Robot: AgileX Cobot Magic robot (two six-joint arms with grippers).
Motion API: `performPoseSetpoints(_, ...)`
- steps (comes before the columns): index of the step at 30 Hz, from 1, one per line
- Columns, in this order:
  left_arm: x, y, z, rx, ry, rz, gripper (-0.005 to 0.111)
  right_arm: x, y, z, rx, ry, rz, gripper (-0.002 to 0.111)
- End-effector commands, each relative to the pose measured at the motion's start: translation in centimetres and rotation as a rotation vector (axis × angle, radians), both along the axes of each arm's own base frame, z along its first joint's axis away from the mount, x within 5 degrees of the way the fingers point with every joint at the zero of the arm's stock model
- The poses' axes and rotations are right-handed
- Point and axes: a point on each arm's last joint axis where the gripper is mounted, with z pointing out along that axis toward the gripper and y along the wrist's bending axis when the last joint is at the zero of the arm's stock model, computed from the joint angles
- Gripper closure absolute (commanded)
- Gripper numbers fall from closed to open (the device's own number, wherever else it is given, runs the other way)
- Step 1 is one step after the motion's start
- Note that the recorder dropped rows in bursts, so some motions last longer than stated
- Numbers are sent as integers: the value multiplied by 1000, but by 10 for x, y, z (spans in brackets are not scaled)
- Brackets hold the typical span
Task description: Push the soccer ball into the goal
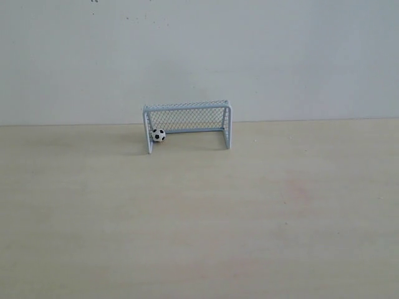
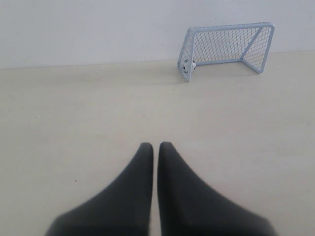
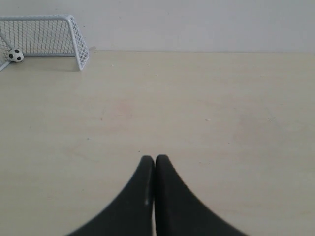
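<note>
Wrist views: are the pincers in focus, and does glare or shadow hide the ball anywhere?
Left wrist view: left pincer soft-edged near the lens, soccer ball partly masked by the post and side net of the goal, not by light. Right wrist view: right pincer equally soft, ball clear. Exterior view: flat, even light, no glare, only a faint shadow beside the goal.

A plain pale grey-white wall (image 1: 199, 56) is standing at the back, and a few tiny dark specks (image 1: 93, 1) are showing near its upper edge. A light, cream-coloured wooden table (image 1: 199, 237) is stretching out in front and is meeting the wall along one straight horizontal line. Soft, even light is falling on everything and is making only weak shadows. A faint pinkish mark (image 1: 299, 187) is showing on the table surface, right of the middle.
</note>
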Motion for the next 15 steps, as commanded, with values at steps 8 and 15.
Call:
performPoseSetpoints(8, 0, 0, -1, 8, -3, 2, 102, 0, -3, 1, 16, -7, -56, 108)
performPoseSetpoints(15, 0, 0, -1, 8, -3, 2, 102, 0, -3, 1, 16, -7, -56, 108)
